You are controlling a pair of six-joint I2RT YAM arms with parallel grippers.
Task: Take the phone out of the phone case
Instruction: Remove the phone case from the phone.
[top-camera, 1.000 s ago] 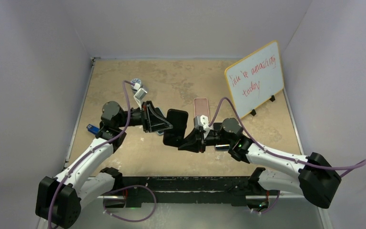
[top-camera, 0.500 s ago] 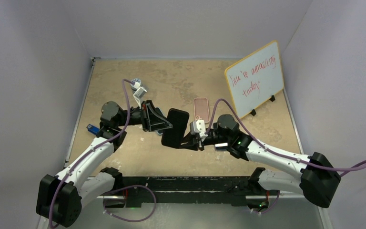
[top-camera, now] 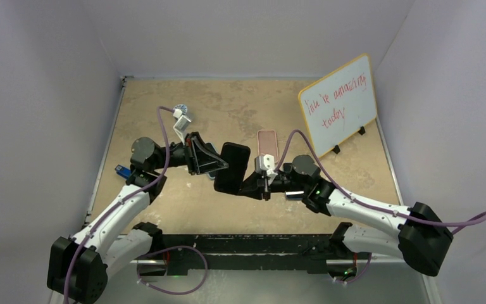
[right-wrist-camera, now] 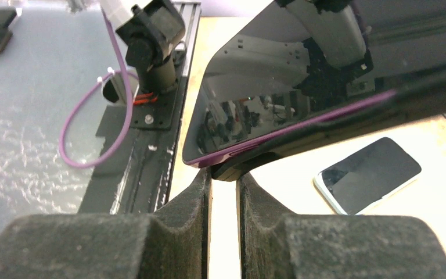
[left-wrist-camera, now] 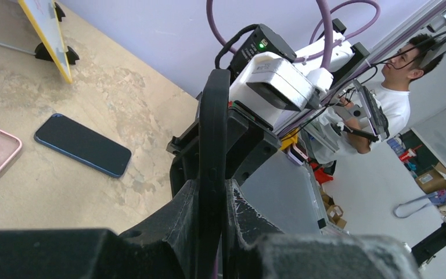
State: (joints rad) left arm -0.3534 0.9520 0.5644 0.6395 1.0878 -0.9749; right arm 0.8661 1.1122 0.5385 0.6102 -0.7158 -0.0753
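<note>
Over mottled tan counter [top-camera: 186,206], a glossy slab phone [top-camera: 233,166] is clamped by left jaws, its case [right-wrist-camera: 302,135] corner pinched by right jaws

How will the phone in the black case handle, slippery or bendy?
Probably slippery: the phone has a glossy, mirror-like screen. Likely stiff: it looks flat though gripped only at its edges by the left pincer and the right pincer.
</note>
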